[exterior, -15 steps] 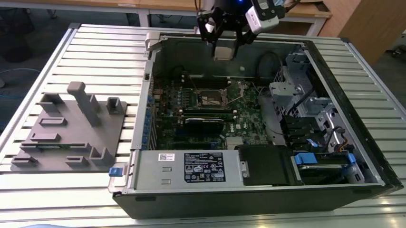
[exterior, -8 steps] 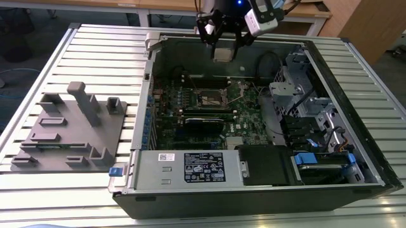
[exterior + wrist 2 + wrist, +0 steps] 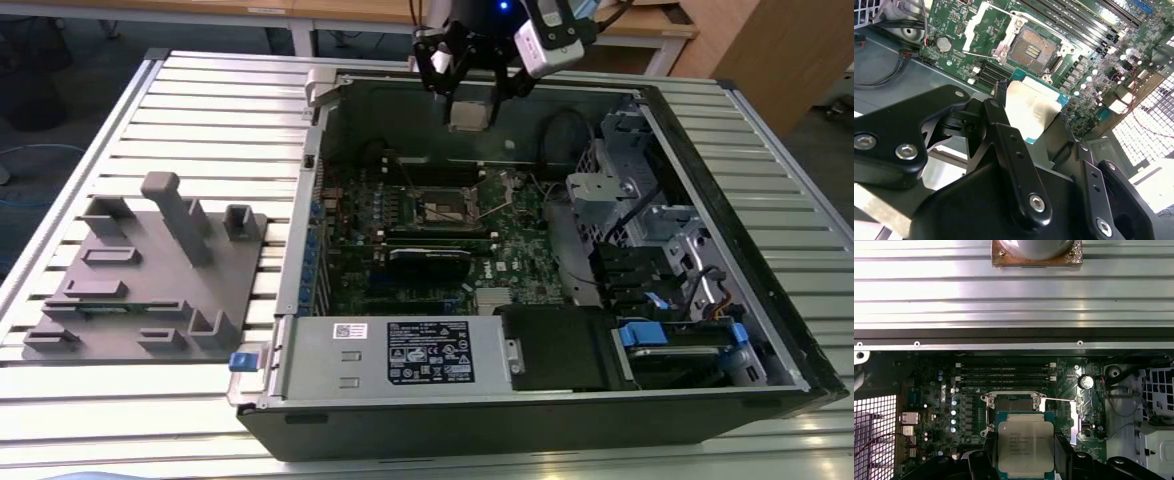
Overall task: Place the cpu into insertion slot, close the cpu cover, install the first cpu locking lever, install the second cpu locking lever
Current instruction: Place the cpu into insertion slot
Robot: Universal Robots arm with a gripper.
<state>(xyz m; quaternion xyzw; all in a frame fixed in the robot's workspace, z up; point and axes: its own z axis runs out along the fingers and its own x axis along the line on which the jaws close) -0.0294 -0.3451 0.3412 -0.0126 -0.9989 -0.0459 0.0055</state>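
Step one is in hand: the pincer (image 3: 1031, 114) is clamped on the cpu (image 3: 1025, 447) by two opposite edges, silver top facing up in the first wrist view, hanging in the air over the open computer case (image 3: 315, 200). Nothing's seated yet.

Just below it, the insertion slot (image 3: 1033, 50) sits bare with its contacts showing. The cpu cover (image 3: 971, 32) looks flipped open beside it, so the way in seems free. My take is that seating the chip calls for squaring it up over the slot and coming down flat, since those contacts won't forgive a tilt.

The case holds the green motherboard (image 3: 400, 270), a power supply (image 3: 387, 355) at its near end and drive cages (image 3: 667, 260) on the exterior view's right. Out on the slatted worktop (image 3: 214, 120) sits a grey fixture (image 3: 147, 290) with posts and pockets.
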